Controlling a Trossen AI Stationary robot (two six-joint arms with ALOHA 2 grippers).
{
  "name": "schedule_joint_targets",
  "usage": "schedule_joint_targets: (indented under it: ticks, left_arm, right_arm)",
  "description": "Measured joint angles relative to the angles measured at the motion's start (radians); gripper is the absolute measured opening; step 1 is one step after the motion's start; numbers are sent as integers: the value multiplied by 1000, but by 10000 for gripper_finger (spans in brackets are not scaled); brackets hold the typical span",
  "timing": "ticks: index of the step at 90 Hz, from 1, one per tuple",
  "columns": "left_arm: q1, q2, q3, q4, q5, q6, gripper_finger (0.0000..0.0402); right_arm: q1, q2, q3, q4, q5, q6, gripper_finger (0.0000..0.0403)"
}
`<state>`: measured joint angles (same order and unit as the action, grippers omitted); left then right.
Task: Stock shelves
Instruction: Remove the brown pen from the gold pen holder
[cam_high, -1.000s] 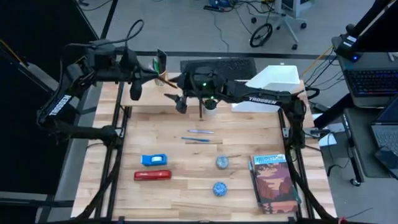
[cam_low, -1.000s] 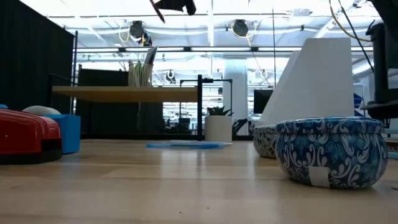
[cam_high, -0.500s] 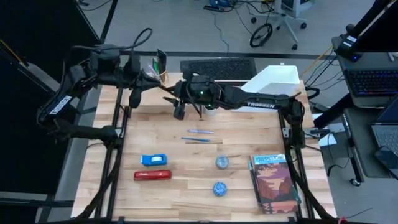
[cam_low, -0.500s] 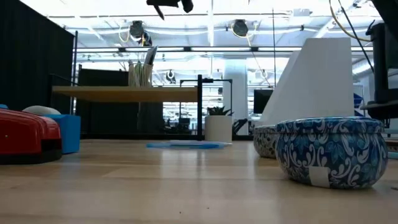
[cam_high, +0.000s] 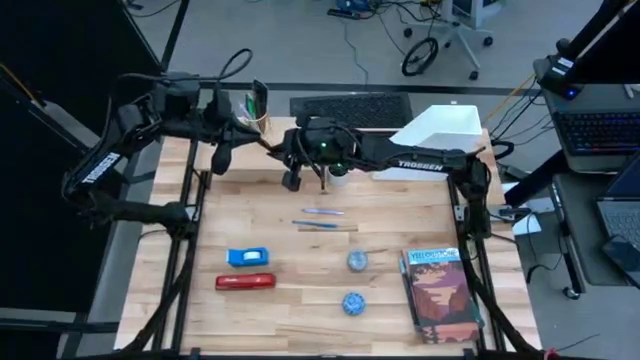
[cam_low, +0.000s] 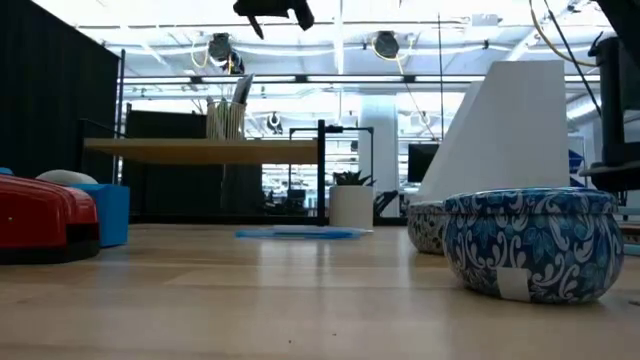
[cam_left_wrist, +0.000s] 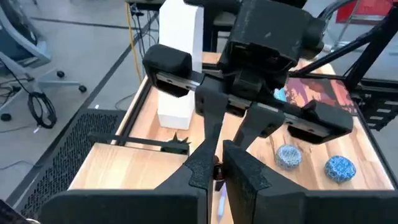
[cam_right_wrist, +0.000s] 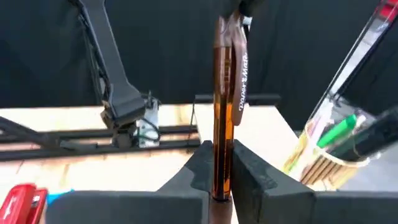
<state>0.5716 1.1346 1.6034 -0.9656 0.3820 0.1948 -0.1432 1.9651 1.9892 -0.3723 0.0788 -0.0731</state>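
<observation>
Our wood counter (cam_high: 300, 300) faces a bright room; the cup (cam_right_wrist: 329, 146) holds pens; right hand (cam_right_wrist: 219, 163) clamps a brown pen (cam_right_wrist: 225, 106).

R pincer (cam_high: 291, 172) clamped shut, raised mid-table — L pincer (cam_high: 218, 155) closed, raised nearby.

A red stapler (cam_high: 245, 282) lies beside a blue box (cam_high: 248, 257).

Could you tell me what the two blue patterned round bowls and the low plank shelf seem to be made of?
The two blue patterned round bowls look like glazed ceramic: glossy and reflective. The low plank shelf appears to be light matte wood on thin black metal legs.
</observation>
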Motion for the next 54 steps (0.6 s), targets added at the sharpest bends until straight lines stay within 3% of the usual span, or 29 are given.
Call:
schedule_joint_targets:
  ticks: [14, 33, 54]
  left_arm:
    - [4, 1, 1, -42, -97, -5, 67]
    - [2, 3, 2, -167, -151, 3, 150]
    - [2, -16, 2, -175, -155, -27, 186]
  right_arm:
    - [10, -3, -3, -236, -14, 76, 9]
    - [27, 3, -6, -527, -37, 110, 9]
    - [48, 13, -203, -505, -32, 114, 9]
